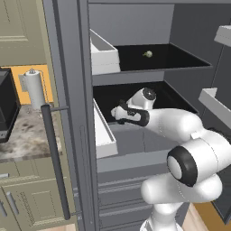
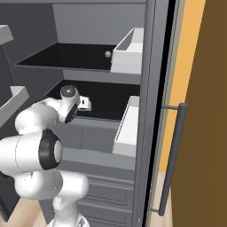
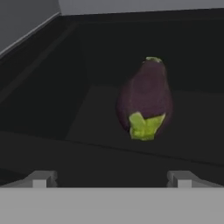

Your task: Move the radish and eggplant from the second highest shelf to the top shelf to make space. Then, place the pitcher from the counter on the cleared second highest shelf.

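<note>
Going left to right in the left base view: at the left edge sits the worktop [image 1: 20,135], speckled stone with a paper-towel roll [image 1: 34,88] standing on it; I cannot see the pitcher there. Right of the door's dark handle [image 1: 54,158] the cabinet opens. On the top shelf [image 1: 180,58], in the upper middle of the frame, lies a small pale round vegetable [image 1: 147,54], which I take for the radish, so by my reckoning that half of the clearing is done. Below it my arm reaches into the second highest shelf [image 1: 103,97], at the centre of the frame.

So the step in hand is the eggplant. In the hand view the eggplant [image 3: 145,99] lies just right of centre on the black panel, its green cap toward me and its dark body pointing away, apart from the walls.

My pincer [image 3: 111,179] is spread as wide as it goes, its two tips low in the frame at left and right, holding nothing and touching nothing. The eggplant sits ahead of the tips, nearer the right one.

The next move, as I judge it, calls for pushing forward with a slight shift right until the body lies between the tips, then closing across its width; it is rounded and may roll.
</note>
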Motion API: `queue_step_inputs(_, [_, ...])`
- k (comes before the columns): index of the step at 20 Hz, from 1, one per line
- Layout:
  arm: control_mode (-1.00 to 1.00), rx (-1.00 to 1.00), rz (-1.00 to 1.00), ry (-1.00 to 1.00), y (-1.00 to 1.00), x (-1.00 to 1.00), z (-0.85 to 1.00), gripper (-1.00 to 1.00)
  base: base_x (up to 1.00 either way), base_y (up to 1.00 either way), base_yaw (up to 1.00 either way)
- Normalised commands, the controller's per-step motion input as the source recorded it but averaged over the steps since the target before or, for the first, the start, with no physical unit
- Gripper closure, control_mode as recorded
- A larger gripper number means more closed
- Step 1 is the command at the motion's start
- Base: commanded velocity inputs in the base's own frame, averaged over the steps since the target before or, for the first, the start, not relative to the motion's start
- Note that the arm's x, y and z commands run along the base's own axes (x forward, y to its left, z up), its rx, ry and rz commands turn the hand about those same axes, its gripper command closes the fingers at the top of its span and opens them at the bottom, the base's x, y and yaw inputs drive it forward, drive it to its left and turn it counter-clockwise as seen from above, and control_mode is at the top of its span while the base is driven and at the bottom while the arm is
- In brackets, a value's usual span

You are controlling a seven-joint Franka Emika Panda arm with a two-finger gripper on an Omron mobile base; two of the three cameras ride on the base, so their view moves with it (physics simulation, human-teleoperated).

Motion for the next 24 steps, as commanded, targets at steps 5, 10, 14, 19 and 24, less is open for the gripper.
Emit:
queue_step_inputs(5, [-1.0,0.0,0.0,0.0,0.0,0.57,-0.22,-1.0,0.0,0.0,0.0])
queue_step_inputs(10, [-1.0,0.0,0.0,0.0,0.0,0.57,-0.08,-1.0,0.0,0.0,0.0])
queue_step_inputs(14, [-1.0,0.0,0.0,0.0,0.0,0.49,-0.17,-1.0,0.0,0.0,0.0])
queue_step_inputs(19, [-1.0,0.0,0.0,0.0,0.0,0.36,-0.33,-1.0,0.0,0.0,0.0])
queue_step_inputs(24, [-1.0,0.0,0.0,-0.01,0.0,0.16,-0.34,-1.0,0.0,0.0,0.0])
